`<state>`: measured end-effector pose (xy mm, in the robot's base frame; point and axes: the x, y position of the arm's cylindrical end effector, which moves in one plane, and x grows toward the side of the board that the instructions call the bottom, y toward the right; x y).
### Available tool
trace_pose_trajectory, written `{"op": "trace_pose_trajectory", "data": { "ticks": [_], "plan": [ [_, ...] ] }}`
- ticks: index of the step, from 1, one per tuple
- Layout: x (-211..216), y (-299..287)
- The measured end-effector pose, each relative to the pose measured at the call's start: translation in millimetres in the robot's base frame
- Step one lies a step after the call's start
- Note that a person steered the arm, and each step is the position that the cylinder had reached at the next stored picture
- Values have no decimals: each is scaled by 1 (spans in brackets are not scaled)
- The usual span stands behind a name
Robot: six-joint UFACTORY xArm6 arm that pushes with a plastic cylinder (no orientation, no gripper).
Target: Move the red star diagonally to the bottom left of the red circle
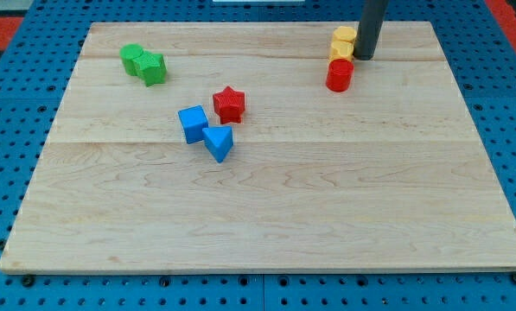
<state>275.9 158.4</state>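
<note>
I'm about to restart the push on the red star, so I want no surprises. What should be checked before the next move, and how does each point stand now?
1. My tip located: ok, at the view's top right, beside the yellow blocks.
2. Tip behind the red star for a push: not ok, it is far to the star's right.
3. Red circle clear of my tip: cannot tell, they are very close.
4. Spot at the circle's lower left free: ok, bare board there.
5. Star free to slide: ok, though the blue cube and blue triangle sit close at its lower left.
6. Green blocks out of the way: ok.
</note>
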Motion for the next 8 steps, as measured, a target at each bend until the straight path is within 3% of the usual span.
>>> {"op": "trace_pose_trajectory", "data": {
  "ticks": [2,3,4,5,6,7,8],
  "plan": [
    [29,9],
    [106,23],
    [133,-58],
    [133,-169],
    [133,-237],
    [126,-280],
    [90,-279]
  ]
}}
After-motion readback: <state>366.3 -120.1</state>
